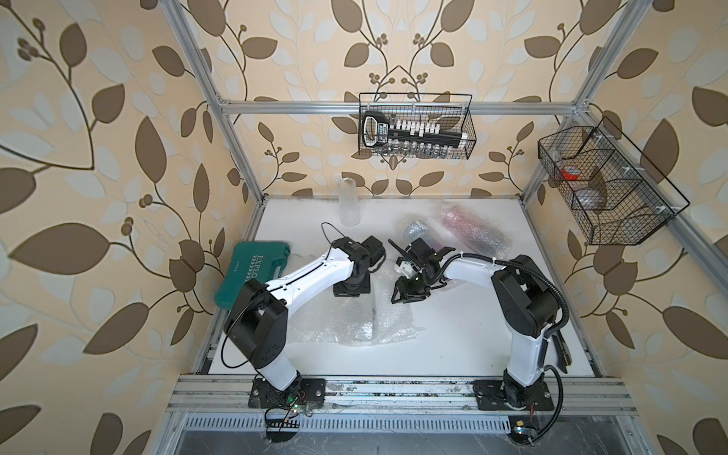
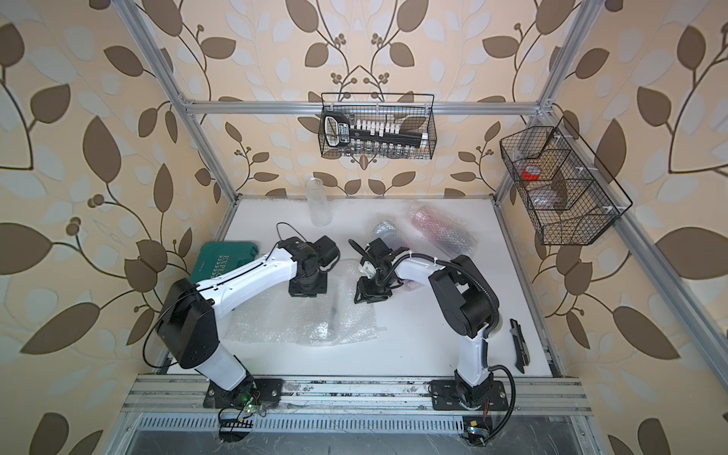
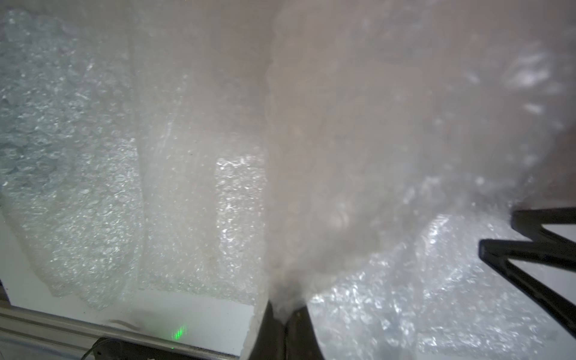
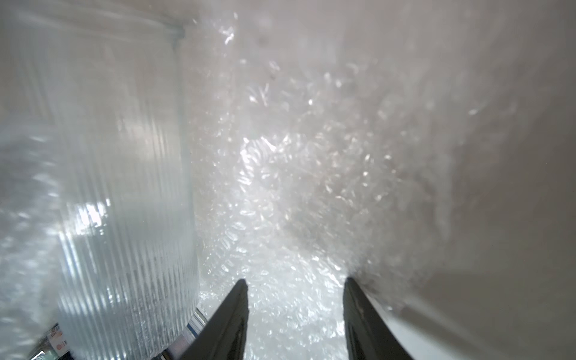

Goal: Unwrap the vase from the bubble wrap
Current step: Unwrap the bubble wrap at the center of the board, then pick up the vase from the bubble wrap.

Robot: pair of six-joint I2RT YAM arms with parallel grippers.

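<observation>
The vase (image 4: 124,202), ribbed clear glass, showed only in the right wrist view, half veiled by the bubble wrap (image 4: 296,187) that rose behind and around it. In both top views it was hidden beneath the wrap lifted by the left gripper, about the middle of the table (image 1: 453,346). Whether it stood or lay I could not tell. Its ribs, and so its long axis, ran roughly along the line of the fingers.

The right gripper (image 4: 294,286) was the nearer. One finger was just beside the glass wall without gripping it, and the jaws stood apart with only wrap showing in the gap. The left gripper (image 3: 286,311) was clenched on a gathered fold of the wrap, which fanned out from the pinch, on the side of the vase toward the table's left edge. The loose remainder lay flat toward the near edge.

So the vase lay to the right of the pinching hand. A pull on the fold toward the left edge would likely draw the sheet off the glass, provided the right gripper braced the vase. Two other wrapped bundles (image 1: 472,230) lay well apart, near the far right corner.
</observation>
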